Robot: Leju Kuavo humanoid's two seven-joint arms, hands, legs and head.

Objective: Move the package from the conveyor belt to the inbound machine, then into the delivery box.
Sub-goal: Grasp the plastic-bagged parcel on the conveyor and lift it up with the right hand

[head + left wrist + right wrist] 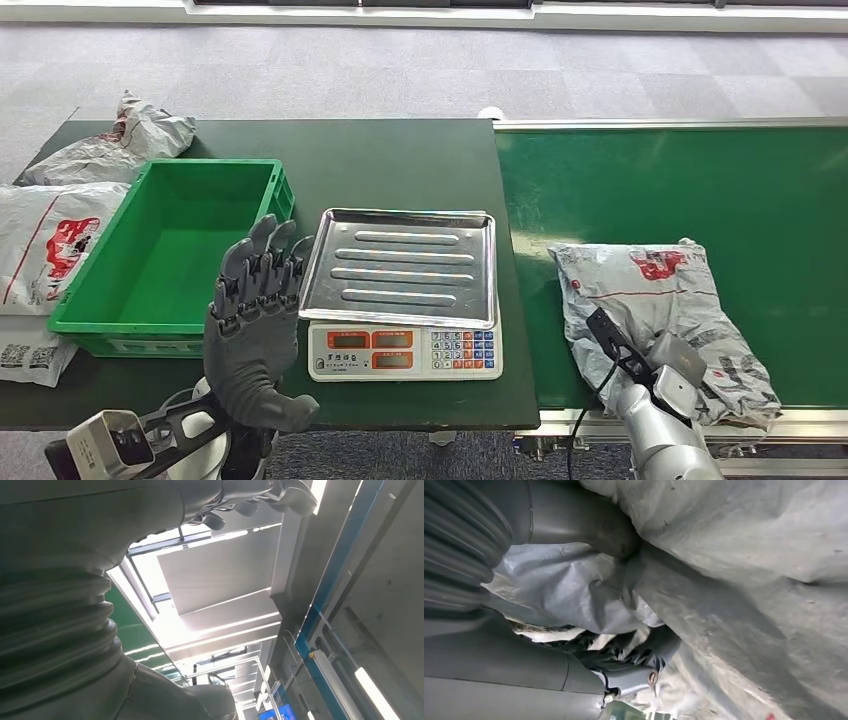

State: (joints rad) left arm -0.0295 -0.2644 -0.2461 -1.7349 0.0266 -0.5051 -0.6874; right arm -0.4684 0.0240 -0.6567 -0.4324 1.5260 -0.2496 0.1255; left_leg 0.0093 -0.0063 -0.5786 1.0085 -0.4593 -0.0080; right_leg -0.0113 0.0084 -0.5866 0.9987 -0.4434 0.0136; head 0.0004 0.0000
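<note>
The grey plastic package (650,290) with a red print lies crumpled on the green conveyor belt (680,180), at its near edge. My right hand (672,365) comes in at the package's near side, mostly covered by the plastic. In the right wrist view the thumb (589,525) presses into the package (749,555) while the darker fingers (639,660) clutch a fold from the other side. My left hand (255,320) is raised over the table's front edge, fingers spread and holding nothing, between the green delivery box (210,165) and the scale (405,352) with its steel tray (400,265).
Two more bagged packages lie left of the green box, one white with a red print (50,240) and one grey (130,140) at the table's far corner. The dark green table (400,160) butts against the belt. Grey carpet lies beyond.
</note>
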